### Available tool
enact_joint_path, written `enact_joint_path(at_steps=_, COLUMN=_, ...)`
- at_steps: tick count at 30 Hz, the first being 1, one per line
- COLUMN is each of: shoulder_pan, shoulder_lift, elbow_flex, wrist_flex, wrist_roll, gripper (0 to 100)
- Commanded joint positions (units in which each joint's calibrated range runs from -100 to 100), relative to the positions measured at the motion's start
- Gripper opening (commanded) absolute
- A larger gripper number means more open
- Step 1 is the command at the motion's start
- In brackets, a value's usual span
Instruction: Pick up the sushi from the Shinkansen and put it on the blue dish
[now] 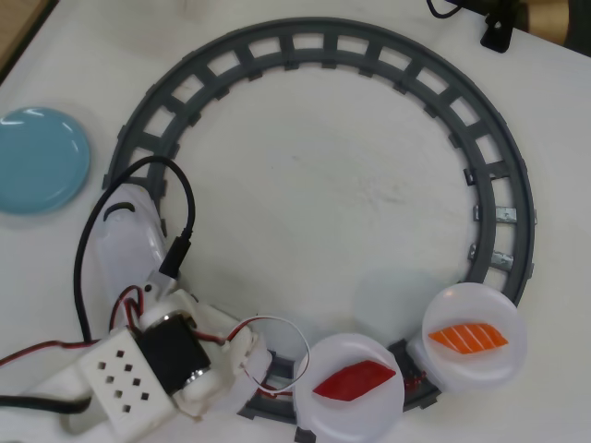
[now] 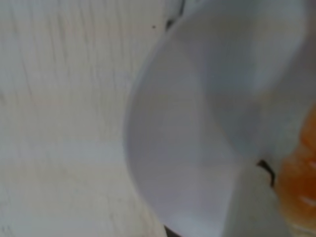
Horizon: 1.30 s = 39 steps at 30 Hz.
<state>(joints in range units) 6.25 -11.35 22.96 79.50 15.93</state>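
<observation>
Grey ring track [image 1: 499, 185], overhead view: blue dish [image 1: 39, 160] outside its left side. Arm [image 1: 152, 360] covers its lower-left arc; gripper hidden, finger state indeterminable. Sushi [image 2: 298, 182]: blurred orange at wrist view's right edge, beside white plate [image 2: 197, 123].

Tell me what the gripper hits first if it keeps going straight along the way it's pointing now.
Probably a white plate: it fills the wrist view directly ahead, very close and blurred. An orange piece sits at the right edge, off that line. The gripper's fingertips are not visible in either view, so exact heading and depth are uncertain.
</observation>
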Motion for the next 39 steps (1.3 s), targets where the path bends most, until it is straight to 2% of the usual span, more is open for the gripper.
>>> enact_joint_path(at_steps=1, shoulder_pan=-0.6, shoulder_lift=-0.3, elbow_flex=1.1, wrist_flex=0.2, wrist_roll=-0.6, gripper=12)
enact_joint_path(at_steps=3, shoulder_pan=-1.9, shoulder_lift=-0.3, elbow_flex=1.4, wrist_flex=0.2, wrist_roll=-1.4, gripper=2)
enact_joint_path(at_steps=6, shoulder_pan=-4.2, shoulder_lift=-1.4, elbow_flex=-0.3, wrist_flex=3.0, wrist_roll=-2.5, gripper=3)
enact_joint_path(at_steps=13, shoulder_pan=-15.7, shoulder_lift=-0.5, elbow_flex=-19.4, wrist_flex=14.3, wrist_roll=-6.2, gripper=3)
enact_joint_path(at_steps=17, shoulder_pan=-21.6, shoulder_lift=-0.2, elbow_flex=-25.8, wrist_flex=16.8, wrist_roll=-7.7, gripper=3)
enact_joint_path(at_steps=24, shoulder_pan=-32.0, shoulder_lift=0.9, elbow_flex=-24.7, wrist_flex=13.7, wrist_roll=-9.1, gripper=3)
enact_joint_path(at_steps=39, shoulder_pan=-49.9, shoulder_lift=15.9, elbow_flex=-25.9, wrist_flex=1.4, wrist_roll=-12.1, gripper=3)
